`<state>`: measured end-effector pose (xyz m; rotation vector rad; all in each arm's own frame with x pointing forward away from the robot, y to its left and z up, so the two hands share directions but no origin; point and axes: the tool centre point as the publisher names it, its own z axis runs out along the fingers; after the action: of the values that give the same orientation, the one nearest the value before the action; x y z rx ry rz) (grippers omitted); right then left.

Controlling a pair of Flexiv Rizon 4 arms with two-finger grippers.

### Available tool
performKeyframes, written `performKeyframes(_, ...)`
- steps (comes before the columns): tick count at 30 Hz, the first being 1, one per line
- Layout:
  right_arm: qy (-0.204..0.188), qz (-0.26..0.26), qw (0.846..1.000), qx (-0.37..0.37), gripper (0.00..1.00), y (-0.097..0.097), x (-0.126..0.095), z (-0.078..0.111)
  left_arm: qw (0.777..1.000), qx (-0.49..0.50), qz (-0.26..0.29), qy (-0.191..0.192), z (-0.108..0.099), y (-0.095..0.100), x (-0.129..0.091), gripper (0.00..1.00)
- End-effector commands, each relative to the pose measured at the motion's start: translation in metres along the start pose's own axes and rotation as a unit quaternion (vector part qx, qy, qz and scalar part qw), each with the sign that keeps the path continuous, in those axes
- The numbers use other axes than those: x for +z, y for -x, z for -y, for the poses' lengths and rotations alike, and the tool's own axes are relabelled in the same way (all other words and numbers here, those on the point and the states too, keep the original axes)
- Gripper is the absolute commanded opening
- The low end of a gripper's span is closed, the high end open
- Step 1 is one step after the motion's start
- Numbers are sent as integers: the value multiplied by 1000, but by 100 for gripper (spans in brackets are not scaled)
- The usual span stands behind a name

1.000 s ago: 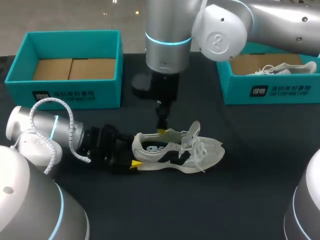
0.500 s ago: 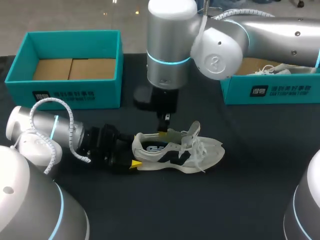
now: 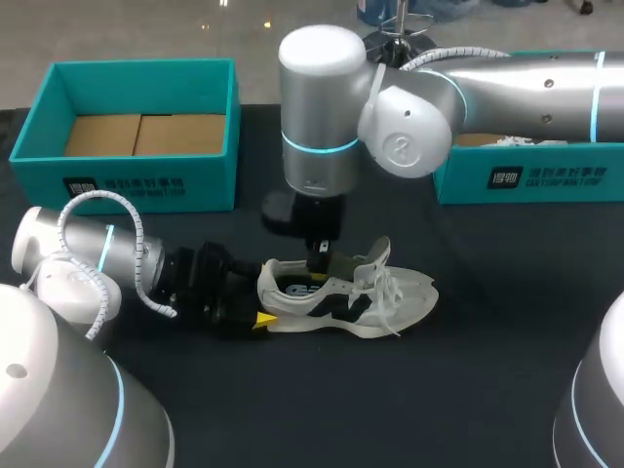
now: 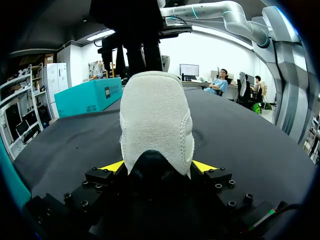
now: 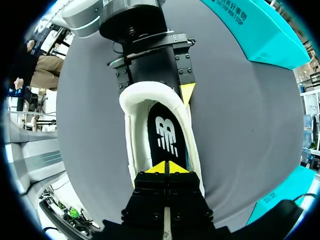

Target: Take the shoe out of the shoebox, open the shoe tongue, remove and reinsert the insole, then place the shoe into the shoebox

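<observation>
Right arm has dropped over the last second. Its right gripper was poised at the collar rim of the shoe; now the tips sit down inside the opening. Shoe and left arm have not shifted.

Right wrist view: the two yellow tips are pressed together just above the insole, toward the tongue end of the opening. Nothing shows between them. Whether they already touch the insole, I cannot tell.

Left gripper pinches the heel, one yellow tip on each side, holding the shoe steady.

Reading: the shoe is out of its box and the mouth is open, with the tongue standing up. The step in hand looks like the insole pull, not yet started since the insole lies flat in the shoe.

Shoe sits on its sole near the middle of the table. Its long axis runs roughly parallel to the near edge. Heel points to the left edge, toe to the right edge and slightly nearer.

One teal shoebox sits at the far left corner, and a second box at the far right.
</observation>
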<state>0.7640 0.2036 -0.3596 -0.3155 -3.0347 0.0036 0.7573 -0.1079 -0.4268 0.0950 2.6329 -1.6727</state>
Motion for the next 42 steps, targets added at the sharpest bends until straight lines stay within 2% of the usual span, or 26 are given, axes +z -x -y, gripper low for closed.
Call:
performKeyframes(1, -9, 16, 1000, 7, 0, 0, 8, -4, 1000, 0, 0, 2, -6, 4, 3, 0)
performKeyframes(10, -12, 41, 999, 26, 0, 12, 11, 6, 1000, 0, 0, 2, -6, 4, 3, 0)
performKeyframes(21, -6, 40, 999, 27, 0, 18, 17, 9, 1000, 0, 0, 2, -6, 4, 3, 0)
performKeyframes(22, -5, 39, 999, 27, 2, 18, 17, 9, 1000, 0, 0, 2, -6, 4, 3, 0)
performKeyframes(23, -5, 38, 999, 26, 16, 18, 18, 9, 1000, 0, 0, 2, -6, 4, 3, 0)
performKeyframes(26, 2, 31, 999, 30, 23, 17, 18, 9, 1000, 0, 0, 2, -6, 4, 3, 0)
performKeyframes(28, 6, 33, 999, 30, 33, 17, 19, 9, 1000, 0, 0, 2, -6, 4, 3, 0)
performKeyframes(32, 9, 31, 999, 30, 35, 14, 20, 8, 1000, 0, 0, 2, -6, 4, 3, 0)
performKeyframes(35, 12, 28, 999, 29, 45, 13, 22, 7, 1000, 0, 0, 2, -6, 4, 3, 0)
performKeyframes(42, 20, 17, 999, 24, 43, 12, 42, -3, 1000, 0, 0, 2, -6, 4, 3, 0)
